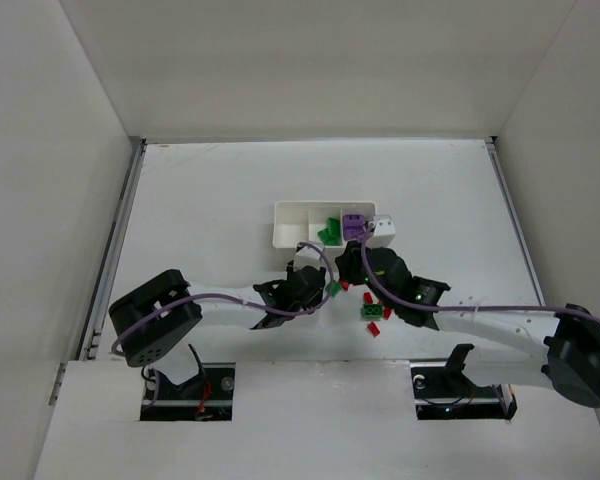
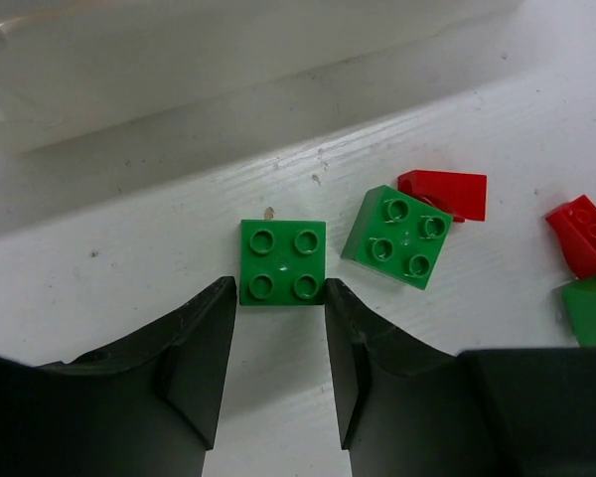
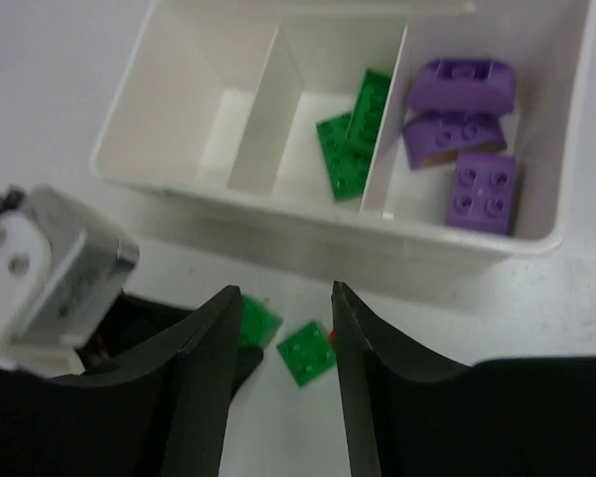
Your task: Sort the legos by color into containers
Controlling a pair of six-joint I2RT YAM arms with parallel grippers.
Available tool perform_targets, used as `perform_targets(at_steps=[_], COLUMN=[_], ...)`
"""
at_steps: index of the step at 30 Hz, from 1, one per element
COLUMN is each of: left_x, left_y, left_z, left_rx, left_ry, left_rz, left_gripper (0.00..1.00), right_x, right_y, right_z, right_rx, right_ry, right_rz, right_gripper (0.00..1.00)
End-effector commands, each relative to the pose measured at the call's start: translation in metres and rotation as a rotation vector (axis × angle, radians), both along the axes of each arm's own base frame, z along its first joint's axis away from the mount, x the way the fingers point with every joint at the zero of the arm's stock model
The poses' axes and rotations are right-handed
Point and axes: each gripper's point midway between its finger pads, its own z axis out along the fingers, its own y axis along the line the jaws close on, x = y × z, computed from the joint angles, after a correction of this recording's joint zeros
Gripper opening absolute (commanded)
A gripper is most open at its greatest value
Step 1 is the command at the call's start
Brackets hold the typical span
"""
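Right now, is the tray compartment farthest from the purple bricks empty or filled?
Empty. The right wrist view shows that compartment bare; green bricks lie in the middle one, purple bricks at the other end.

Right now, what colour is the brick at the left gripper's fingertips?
The brick is green; left wrist view shows it best.

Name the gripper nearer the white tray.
Right. The right gripper stands just in front of the near wall of the tray, jaws empty. The left gripper is farther back, its fingertips against the sides of a green brick lying short of it.
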Motion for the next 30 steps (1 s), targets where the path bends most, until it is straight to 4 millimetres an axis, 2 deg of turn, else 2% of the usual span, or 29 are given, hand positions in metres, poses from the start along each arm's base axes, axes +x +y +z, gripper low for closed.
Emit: perform_targets(at_steps=[1,5,9,11,15,18,24,27,30], left_x=[0.016,0.023,0.022,0.021,0.02,0.021,0.031,0.041,0.048], left_y=[-0.011,-0.012,-0.012,-0.006,0.014,0.027,0.044,0.048,0.048], left_z=[0.018,0.02,0.018,0.022,0.045,0.07,0.117,0.136,0.144], left_rx=[-0.028,-0.042,-0.035,-0.036,-0.077,-0.15,-0.224,-0.273,-0.307], left_ry=[-0.066,-0.102,-0.11,-0.121,-0.15,-0.163,-0.206,-0.224,-0.227], left_rz=[0.021,0.044,0.036,0.041,0.085,0.121,0.169,0.187,0.196], left_gripper=[0.37,0.34,0.18,0.15,0.15,0.15,0.16,0.16,0.16], right_x=[-0.028,-0.039,-0.046,-0.049,-0.056,-0.058,-0.049,-0.043,-0.034], right_y=[-0.004,-0.007,0.004,0.009,0.021,0.029,0.047,0.048,0.042], right_z=[-0.025,-0.05,-0.06,-0.065,-0.079,-0.091,-0.103,-0.113,-0.12], right_rx=[0.003,-0.001,-0.017,-0.033,-0.054,-0.061,-0.078,-0.108,-0.159], right_ry=[0.085,0.145,0.177,0.186,0.225,0.263,0.27,0.269,0.253], right_rz=[0.013,0.003,0.033,0.047,0.085,0.102,0.102,0.074,0.023], right_gripper=[0.51,0.57,0.63,0.64,0.64,0.65,0.76,0.75,0.68])
